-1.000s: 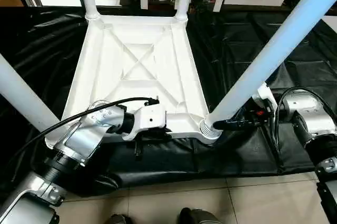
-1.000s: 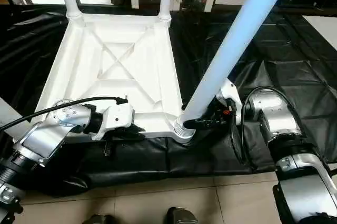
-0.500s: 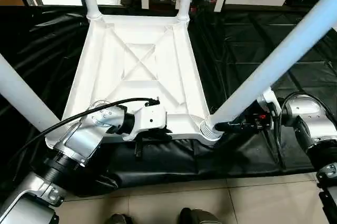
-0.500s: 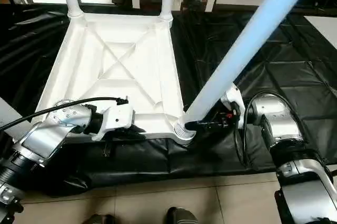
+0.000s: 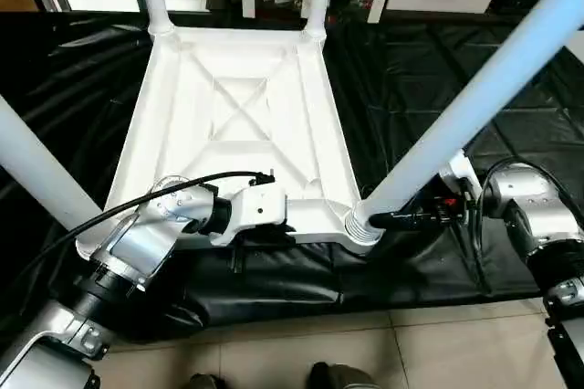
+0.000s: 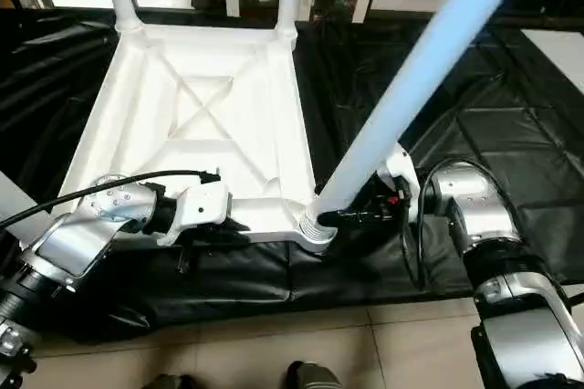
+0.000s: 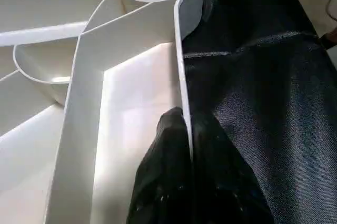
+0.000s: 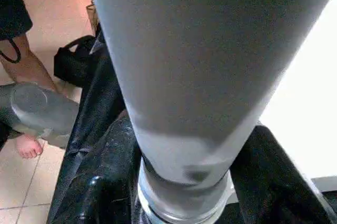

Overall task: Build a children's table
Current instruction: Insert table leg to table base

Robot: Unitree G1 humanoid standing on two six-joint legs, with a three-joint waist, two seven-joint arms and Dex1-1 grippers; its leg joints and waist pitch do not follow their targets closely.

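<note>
Leg point(image 5: 474, 97) tilts slightly farther toward 2 o'clock | your right gripper point(image 5: 388, 218) apparently clamps its base | left gripper point(image 7: 187, 145) pinches tabletop point(image 5: 242, 124) rim.

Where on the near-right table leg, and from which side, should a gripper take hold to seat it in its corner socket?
Grip the near-right leg low, just above its ribbed base by the corner socket, coming in level from the right side, as the right gripper does. There the round tube is widest, and the black sheet leaves room beside it. Meanwhile the left gripper pinches the table top's rim.
</note>
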